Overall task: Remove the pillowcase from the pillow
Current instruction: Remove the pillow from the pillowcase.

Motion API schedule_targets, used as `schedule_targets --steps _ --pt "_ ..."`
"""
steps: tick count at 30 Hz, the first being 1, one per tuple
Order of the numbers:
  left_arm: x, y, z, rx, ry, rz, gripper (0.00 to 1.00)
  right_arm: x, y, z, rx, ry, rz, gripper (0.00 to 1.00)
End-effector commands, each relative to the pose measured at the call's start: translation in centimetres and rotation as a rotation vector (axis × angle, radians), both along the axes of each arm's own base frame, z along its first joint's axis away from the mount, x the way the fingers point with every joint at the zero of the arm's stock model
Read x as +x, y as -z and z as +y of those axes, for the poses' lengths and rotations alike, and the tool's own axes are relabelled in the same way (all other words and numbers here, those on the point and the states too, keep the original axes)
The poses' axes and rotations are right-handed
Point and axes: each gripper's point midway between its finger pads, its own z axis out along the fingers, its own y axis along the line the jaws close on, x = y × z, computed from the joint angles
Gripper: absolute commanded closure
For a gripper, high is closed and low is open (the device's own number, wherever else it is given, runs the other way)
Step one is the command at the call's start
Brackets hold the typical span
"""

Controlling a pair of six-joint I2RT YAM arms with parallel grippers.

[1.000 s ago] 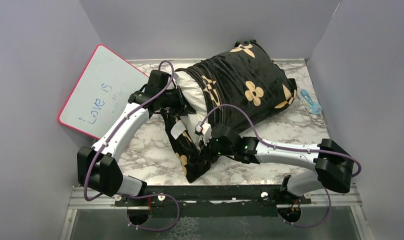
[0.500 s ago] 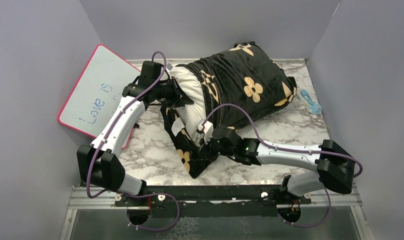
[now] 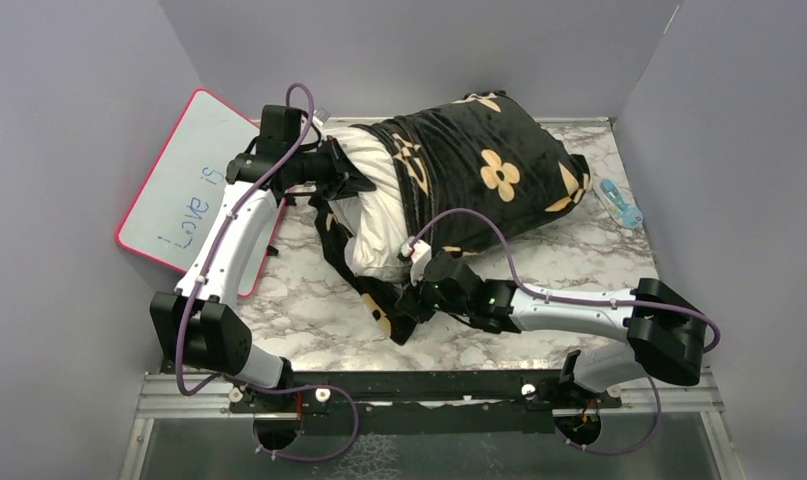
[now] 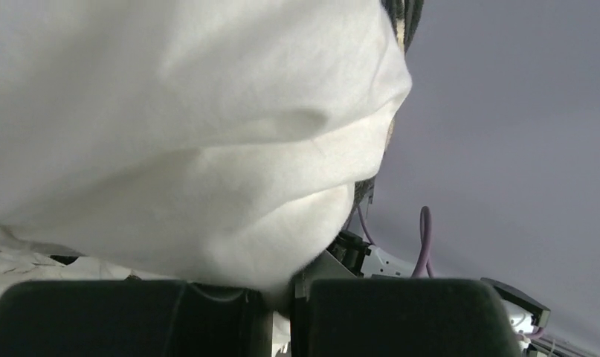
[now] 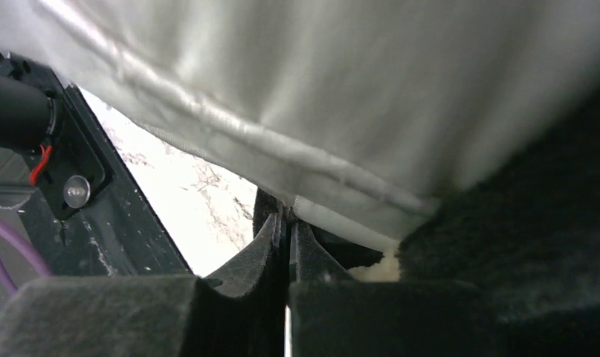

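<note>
"Top external view, taken from above: what has been changed?"

"The left gripper has been drawn back and leftward, up beside the board. Its fingers are clamped on the pillow. In the left wrist view, white cloth is pinched between them."

"And the pillow itself?"

"More of it has been bared. A wide white end is now shown outside the case, where only a narrow band was shown a second ago. The rest is covered yet, toward the far right of the table."

"Is the case being held?"

"It is judged so. The right gripper has been kept near the front edge, closed on the loose black hem trailing from the opening. In the right wrist view the pillow's seam lies against the fingertips, so it cannot be ruled out that some white cloth is caught as well."

"What is meant for the task?"

"The two are being pulled apart as intended, and roughly a third is judged done. More leftward pull is called for, with the hem kept anchored."
</note>
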Motion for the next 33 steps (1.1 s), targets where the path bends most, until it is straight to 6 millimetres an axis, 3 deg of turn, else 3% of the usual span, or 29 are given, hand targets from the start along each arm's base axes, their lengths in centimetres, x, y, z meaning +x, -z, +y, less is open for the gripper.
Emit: schedule_targets --steps 1,2,3,6,9,14,18,23,27,30,33 --pt "3.0 -8.3 2.1 -0.035 -0.060 -0.489 0.62 -7.5 5.3 -4.3 -0.216 -0.060 0.282 0.99" --pt "2.6 -6.9 2.6 0.000 -0.078 -0.472 0.40 -7.0 4.4 -3.7 -0.177 -0.036 0.268 0.98" --pt "2.0 -5.4 3.2 0.039 -0.098 -0.450 0.24 -6.6 3.4 -3.2 -0.134 -0.013 0.256 0.96" --pt "-0.2 -1.3 5.7 0.184 -0.171 -0.397 0.02 -5.5 1.2 -1.9 -0.048 0.036 0.233 0.90" --pt "-2.7 2.3 8.6 0.322 -0.271 -0.324 0.01 -5.0 0.2 -1.1 -0.022 0.055 0.230 0.83" --pt "-8.0 6.2 9.7 0.307 -0.347 -0.226 0.01 -5.1 -1.6 -0.9 -0.003 0.040 0.222 0.72" --pt "-11.5 7.2 8.4 0.175 -0.332 -0.200 0.01 -4.9 -3.9 -2.5 0.019 0.060 0.182 0.55" --pt "-14.4 9.3 4.9 -0.021 -0.167 -0.131 0.01 -4.1 -8.0 -5.4 0.098 0.141 0.098 0.41" --pt "-15.1 10.3 3.5 -0.117 -0.091 -0.105 0.01 -1.7 -9.9 -9.1 0.147 0.369 0.034 0.31" --pt "-14.7 10.1 3.1 -0.122 -0.067 -0.123 0.01 -0.1 -8.4 -13.1 0.128 0.654 0.067 0.23" --pt "-14.4 10.5 2.3 -0.113 -0.039 -0.118 0.01 -0.5 -6.9 -13.6 0.147 0.718 0.131 0.21"
